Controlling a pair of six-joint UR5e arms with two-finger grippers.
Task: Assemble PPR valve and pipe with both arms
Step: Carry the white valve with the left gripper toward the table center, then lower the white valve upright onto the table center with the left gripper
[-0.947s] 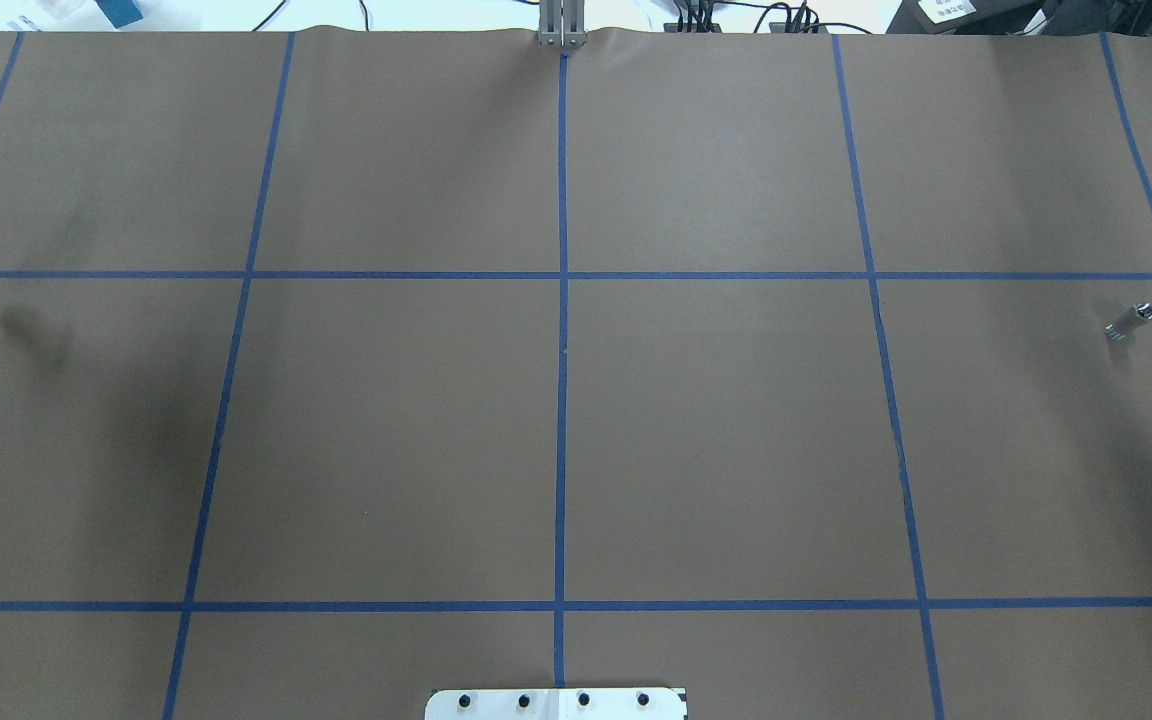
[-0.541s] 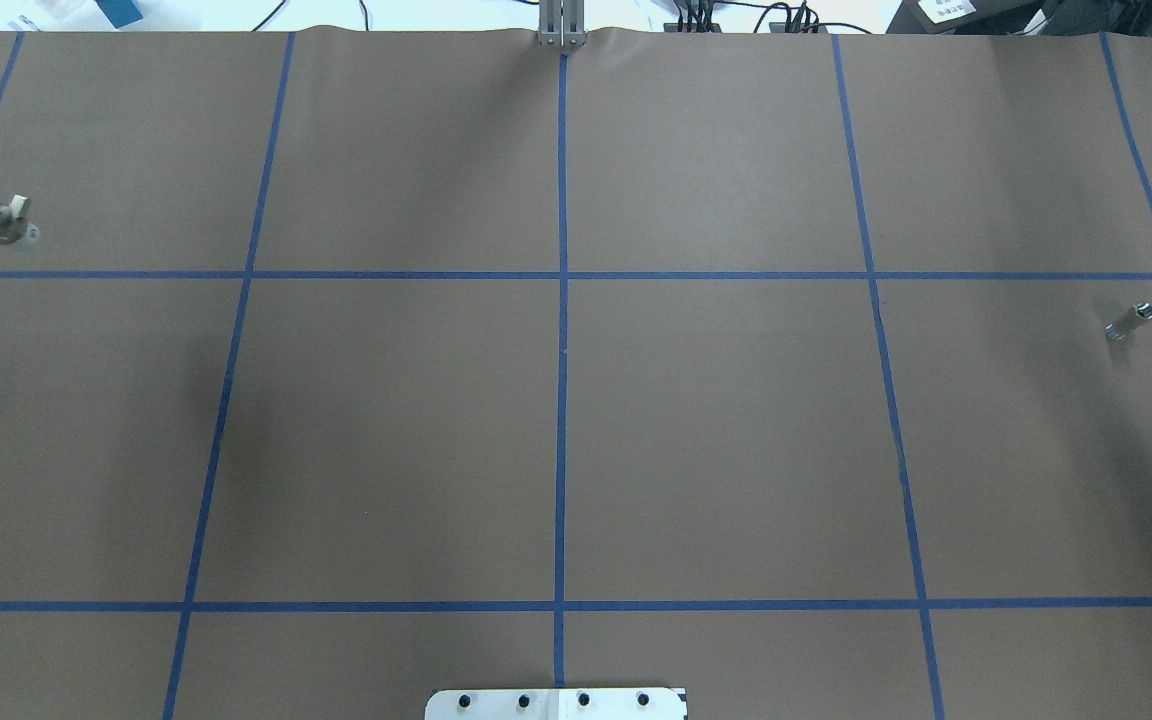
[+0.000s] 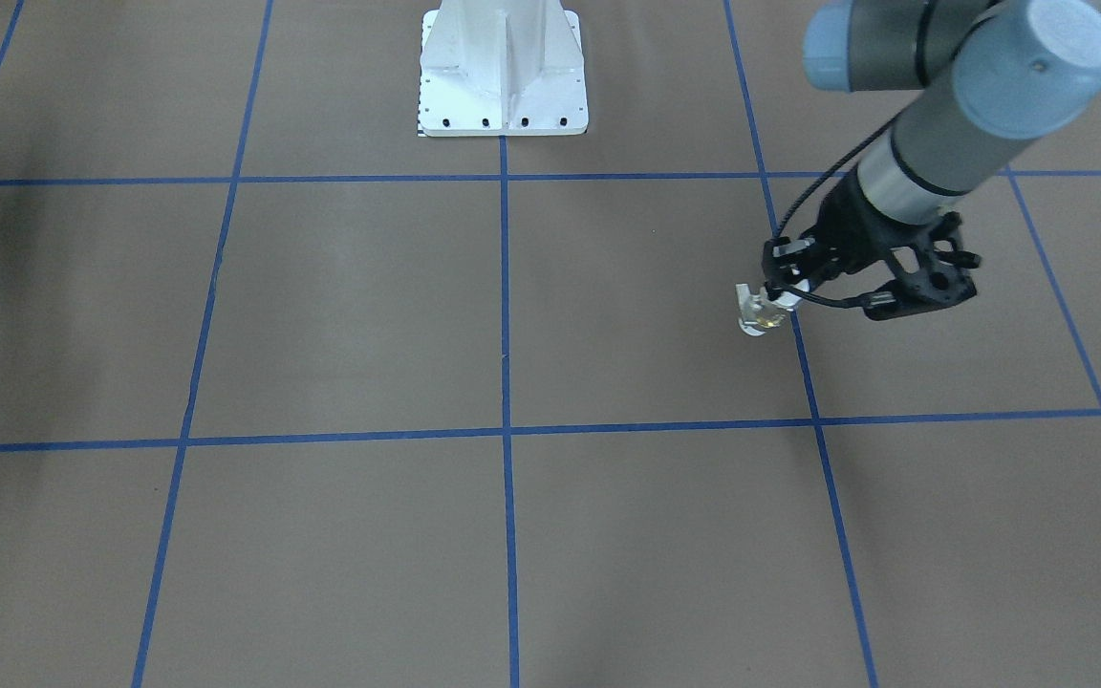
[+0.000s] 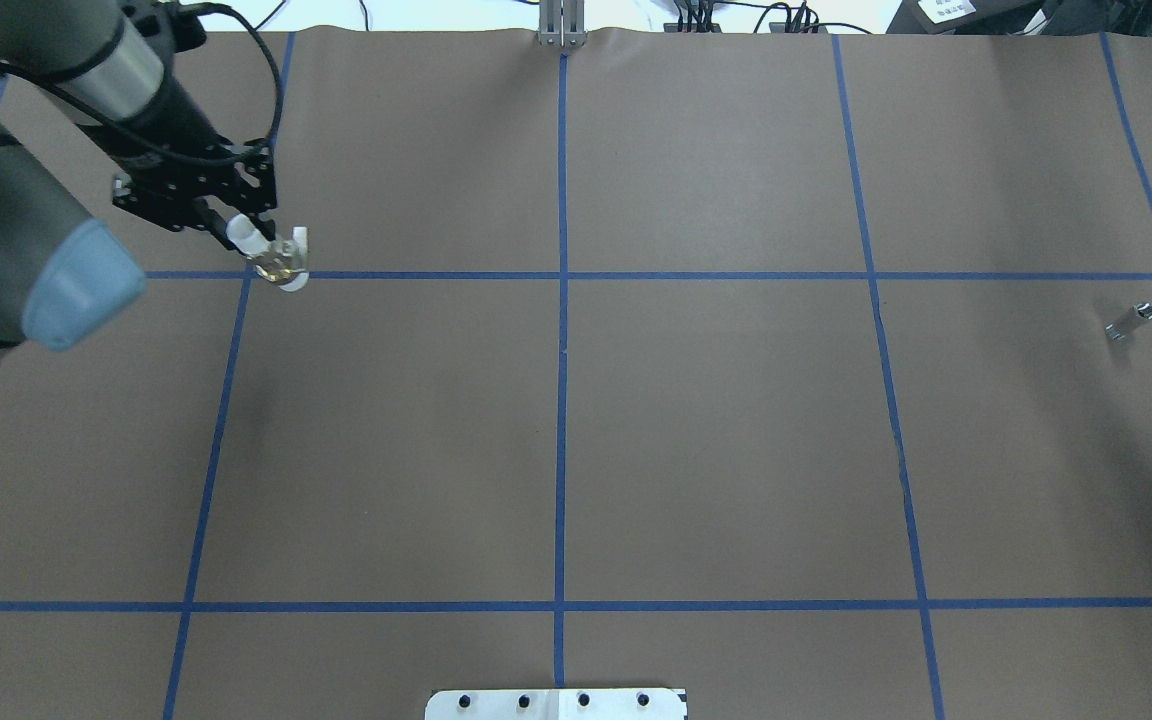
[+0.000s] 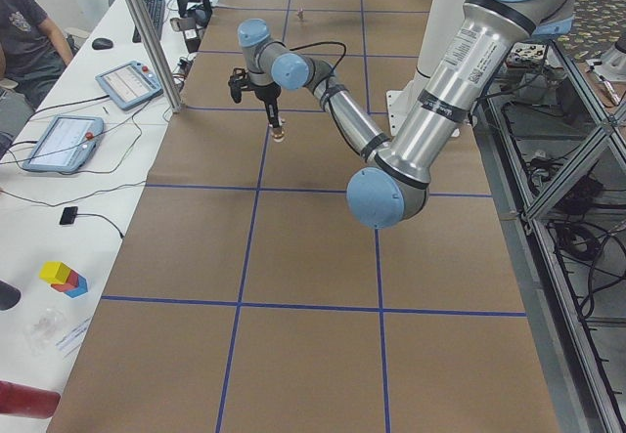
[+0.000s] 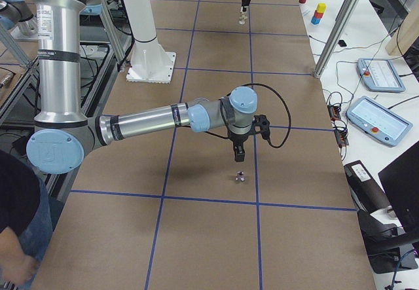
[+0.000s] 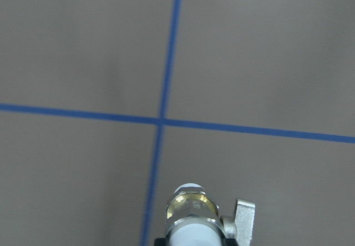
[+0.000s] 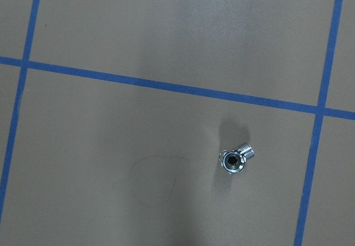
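Close under the left wrist camera, the PPR valve [image 7: 191,211] is showing a white plastic body, a brass-coloured middle with a shiny rim, and a small pale handle tab sticking out to one side. The left pincer [image 4: 236,228] is clamping the valve's white near end and holding it raised over a crossing of the blue tape lines [image 7: 164,121] on the brown worktop [image 4: 716,450]. The pincer's fingers are falling outside the wrist view, and the picture's bottom edge is cutting off the clamped end. The valve's long axis is running on in line with the pincer, its free round end pointing down towards the worktop and away from the wrist.

Well apart, toward the other end of the worktop, the pipe [image 8: 237,158] is sitting alone. It is a short shiny silvery piece with a dark opening facing up at the right wrist camera and a threaded stub angling off beside it. It seems to be standing on end, though the overhead view is making it look tilted. The right pincer [image 6: 238,155] is hanging above and near it, not touching. Whether its fingers are apart or together I cannot tell, as only a black sliver is showing at the overhead view's edge.
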